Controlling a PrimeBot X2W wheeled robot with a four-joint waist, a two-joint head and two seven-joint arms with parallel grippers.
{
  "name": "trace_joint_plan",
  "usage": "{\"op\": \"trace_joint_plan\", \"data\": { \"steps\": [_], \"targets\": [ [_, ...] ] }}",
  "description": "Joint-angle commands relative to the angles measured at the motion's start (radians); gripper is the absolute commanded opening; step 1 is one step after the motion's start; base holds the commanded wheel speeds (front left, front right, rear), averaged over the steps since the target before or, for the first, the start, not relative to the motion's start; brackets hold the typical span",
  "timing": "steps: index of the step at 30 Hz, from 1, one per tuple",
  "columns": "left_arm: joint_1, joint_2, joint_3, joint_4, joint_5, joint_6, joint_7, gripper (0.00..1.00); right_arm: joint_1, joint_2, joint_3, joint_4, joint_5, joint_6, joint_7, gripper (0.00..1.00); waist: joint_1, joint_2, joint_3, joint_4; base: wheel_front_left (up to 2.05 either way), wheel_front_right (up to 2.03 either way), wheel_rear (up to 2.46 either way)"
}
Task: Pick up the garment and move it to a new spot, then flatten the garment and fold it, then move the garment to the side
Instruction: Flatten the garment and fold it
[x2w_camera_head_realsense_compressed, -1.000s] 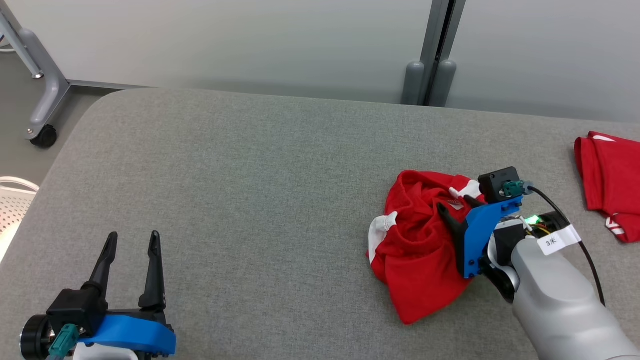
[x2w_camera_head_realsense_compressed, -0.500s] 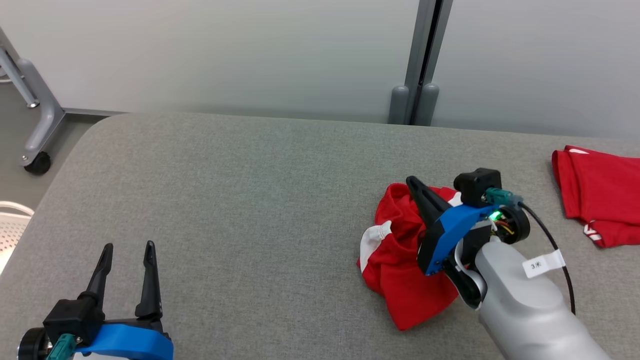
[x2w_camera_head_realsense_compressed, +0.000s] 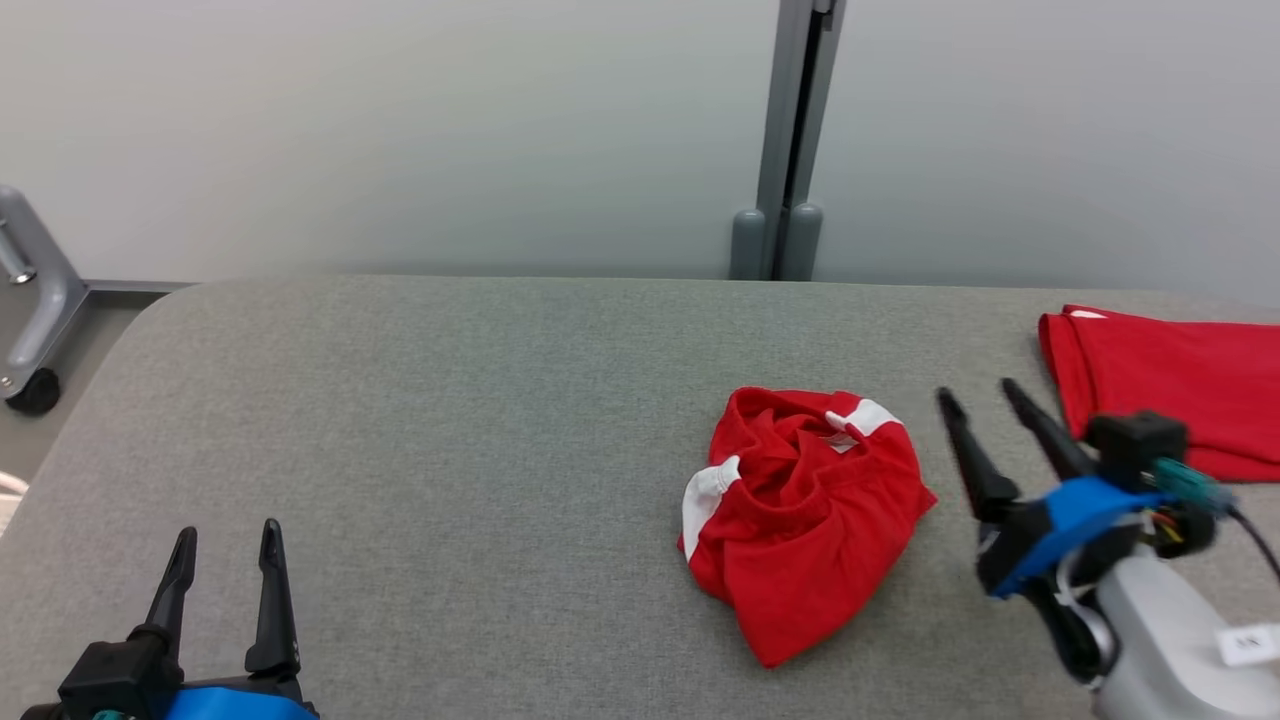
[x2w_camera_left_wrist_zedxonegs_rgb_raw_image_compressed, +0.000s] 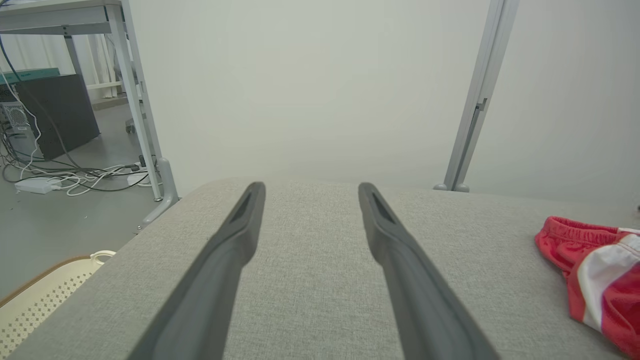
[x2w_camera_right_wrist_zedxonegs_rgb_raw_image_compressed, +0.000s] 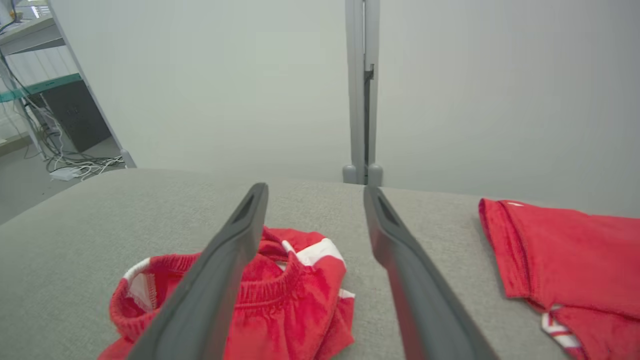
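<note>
Red shorts just left of empty right gripper, fingers apart; well apart from left gripper, likewise spread.

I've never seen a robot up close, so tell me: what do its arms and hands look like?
The left hand and right hand each have two long, dark, tapering fingers on a blue bracket. The right one carries a black box with a teal plug and black cable. Its forearm is smooth silver-grey with a white label.
</note>
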Motion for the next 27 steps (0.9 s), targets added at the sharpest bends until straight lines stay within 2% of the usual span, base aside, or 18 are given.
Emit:
{"op": "trace_joint_plan", "data": {
  "steps": [1,5,11,19,27],
  "targets": [
    [0.013,0.006,0.006,-0.006,0.000,0.003,-0.004,1.00,0.048,-0.018,-0.046,-0.047,-0.020,0.000,-0.005,1.00,0.0001,0.0001,-0.008,-0.012,0.00,0.00,0.00],
    [0.026,0.012,0.015,-0.012,-0.002,0.005,-0.004,1.00,0.188,-0.029,-0.176,-0.196,-0.072,0.000,-0.006,1.00,0.0001,0.0001,-0.015,-0.029,0.00,0.00,0.00],
    [0.026,0.020,0.004,-0.023,0.001,0.002,0.003,1.00,0.383,0.016,-0.303,-0.369,-0.135,0.000,-0.006,1.00,0.0001,0.0001,-0.022,-0.040,0.00,0.00,0.00],
    [0.037,0.029,-0.003,-0.041,-0.008,0.002,0.021,1.00,0.523,0.105,-0.359,-0.502,-0.197,0.000,0.039,1.00,0.0001,0.0001,-0.022,-0.048,0.00,0.00,0.00],
    [0.042,0.038,-0.007,-0.059,-0.013,0.009,0.035,1.00,0.539,0.131,-0.380,-0.532,-0.223,0.000,0.076,1.00,0.0001,0.0001,-0.024,-0.046,0.00,0.00,0.00]
  ]
}}
